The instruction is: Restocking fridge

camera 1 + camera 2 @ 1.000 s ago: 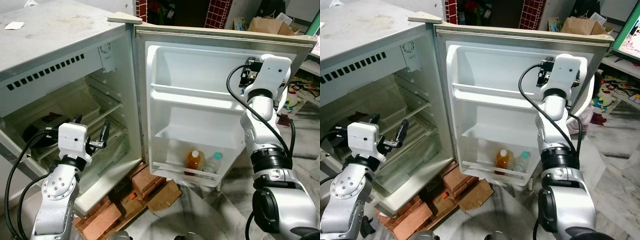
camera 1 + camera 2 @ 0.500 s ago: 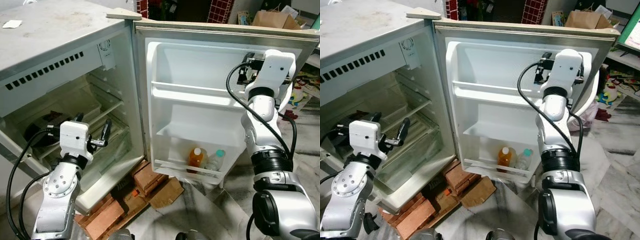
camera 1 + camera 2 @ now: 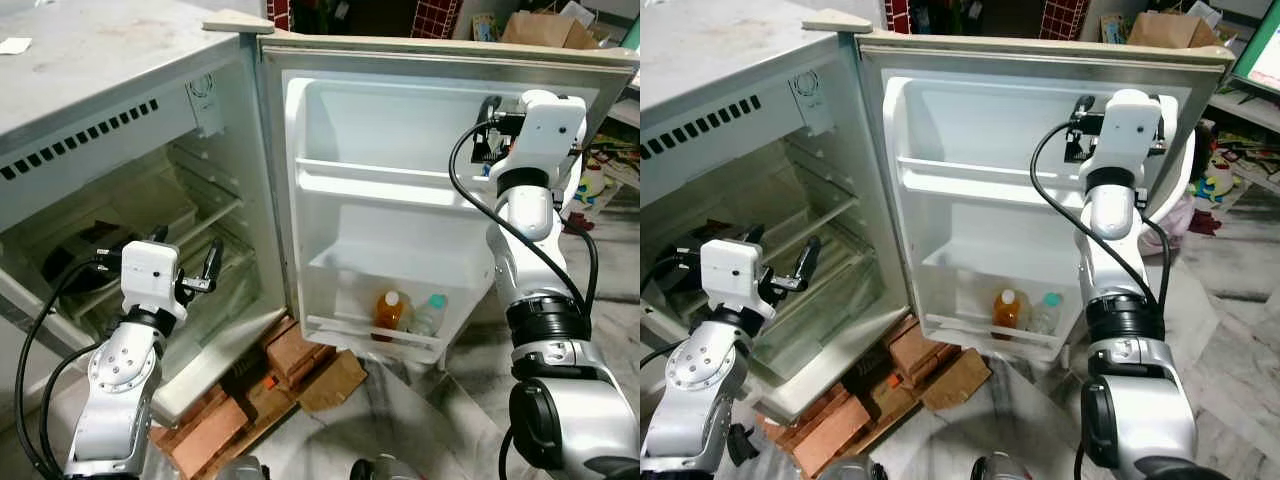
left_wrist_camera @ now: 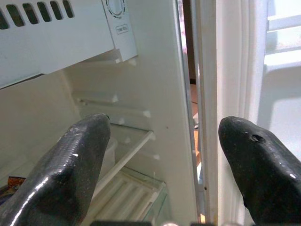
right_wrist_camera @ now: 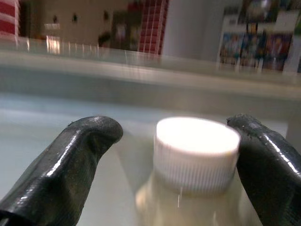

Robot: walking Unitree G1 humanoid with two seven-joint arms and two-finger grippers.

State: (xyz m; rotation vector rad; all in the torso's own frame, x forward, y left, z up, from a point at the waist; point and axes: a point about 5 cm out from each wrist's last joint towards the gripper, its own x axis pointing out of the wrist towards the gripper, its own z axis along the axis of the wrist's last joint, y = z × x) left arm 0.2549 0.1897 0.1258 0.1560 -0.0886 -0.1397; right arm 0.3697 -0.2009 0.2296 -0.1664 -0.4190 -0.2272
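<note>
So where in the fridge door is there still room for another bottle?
The top door shelf looks bare left of the right pincer, which is open around a white-capped bottle there. The middle shelf looks bare all along. The bottom rack has room left of the orange bottle; its right end is crowded by the clear bottle.

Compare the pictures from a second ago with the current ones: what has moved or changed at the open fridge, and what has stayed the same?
The whole scene shifts slightly, so the camera has moved. The right gripper stays raised at the door's upper shelf, now a little higher against the door. A white-capped bottle sits between its fingers. The left gripper still hovers open before the fridge compartment. The orange bottle and clear bottle remain in the bottom door shelf.
</note>
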